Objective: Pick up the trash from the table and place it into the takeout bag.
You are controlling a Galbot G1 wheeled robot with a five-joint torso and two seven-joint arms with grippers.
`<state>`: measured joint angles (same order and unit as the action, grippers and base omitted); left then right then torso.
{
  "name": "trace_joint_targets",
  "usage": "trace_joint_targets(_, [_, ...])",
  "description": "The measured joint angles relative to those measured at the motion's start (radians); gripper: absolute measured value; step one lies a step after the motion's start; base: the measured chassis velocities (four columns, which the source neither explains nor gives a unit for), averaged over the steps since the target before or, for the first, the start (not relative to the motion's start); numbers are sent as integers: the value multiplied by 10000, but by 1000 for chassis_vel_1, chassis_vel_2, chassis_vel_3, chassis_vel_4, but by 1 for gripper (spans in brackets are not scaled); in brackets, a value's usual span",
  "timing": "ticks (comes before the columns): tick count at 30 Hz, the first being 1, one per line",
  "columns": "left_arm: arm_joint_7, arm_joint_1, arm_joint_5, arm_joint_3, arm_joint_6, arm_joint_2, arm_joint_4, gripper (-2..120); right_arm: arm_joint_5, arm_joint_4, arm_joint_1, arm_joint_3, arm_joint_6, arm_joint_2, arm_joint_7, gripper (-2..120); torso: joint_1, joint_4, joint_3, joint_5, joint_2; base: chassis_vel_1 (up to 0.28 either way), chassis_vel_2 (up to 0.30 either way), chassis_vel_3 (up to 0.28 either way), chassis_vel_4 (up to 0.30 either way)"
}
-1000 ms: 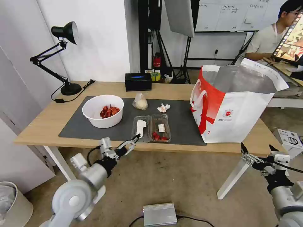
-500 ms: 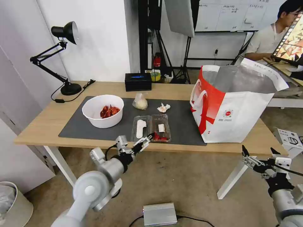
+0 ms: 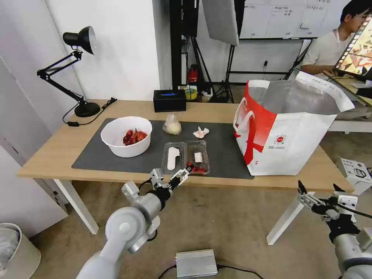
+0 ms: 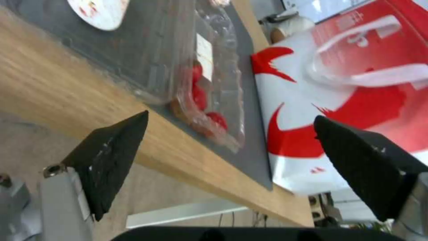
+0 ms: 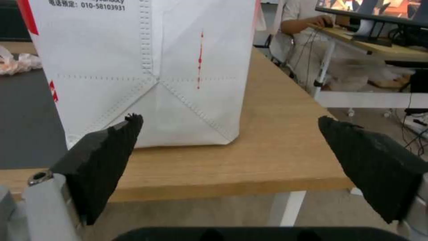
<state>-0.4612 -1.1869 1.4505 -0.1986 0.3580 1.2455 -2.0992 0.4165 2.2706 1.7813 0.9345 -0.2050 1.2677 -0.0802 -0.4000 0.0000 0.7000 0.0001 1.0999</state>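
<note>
On the table [image 3: 50, 155], a dark grey mat [image 3: 100, 155] carries the trash: a white bowl of red shells [image 3: 126, 136], a small knotted clear bag [image 3: 172, 125], a crumpled tissue [image 3: 200, 132] and an open clear clamshell box [image 3: 186, 157] with red bits. The takeout bag [image 3: 286, 131] stands open at the table's right end. My left gripper [image 3: 183, 172] is open, just off the table's front edge at the clamshell's near side. In the left wrist view the clamshell [image 4: 209, 83] lies ahead of the spread fingers [image 4: 111, 157]. My right gripper [image 3: 317, 186] hangs open just off the table's right front corner, facing the bag [image 5: 147, 67].
A black box [image 3: 169, 100] and a desk lamp [image 3: 79, 69] stand at the table's back. A metal box [image 3: 196, 263] lies on the floor in front, and a bin [image 3: 15, 252] stands at the lower left. A white table leg [image 3: 285, 221] slants near my right arm.
My left arm has swung right and forward, bringing its open gripper from the clamshell's left corner up to its front edge. The right arm has barely shifted.
</note>
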Motion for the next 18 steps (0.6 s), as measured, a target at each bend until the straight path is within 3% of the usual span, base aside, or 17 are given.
trace_joint_targets(18, [-1632,604,-261,232,-134,491,430,100,23,-209,-106,-54,32,-188,-28,100,0,0,0,-1,0,0,0,0,0])
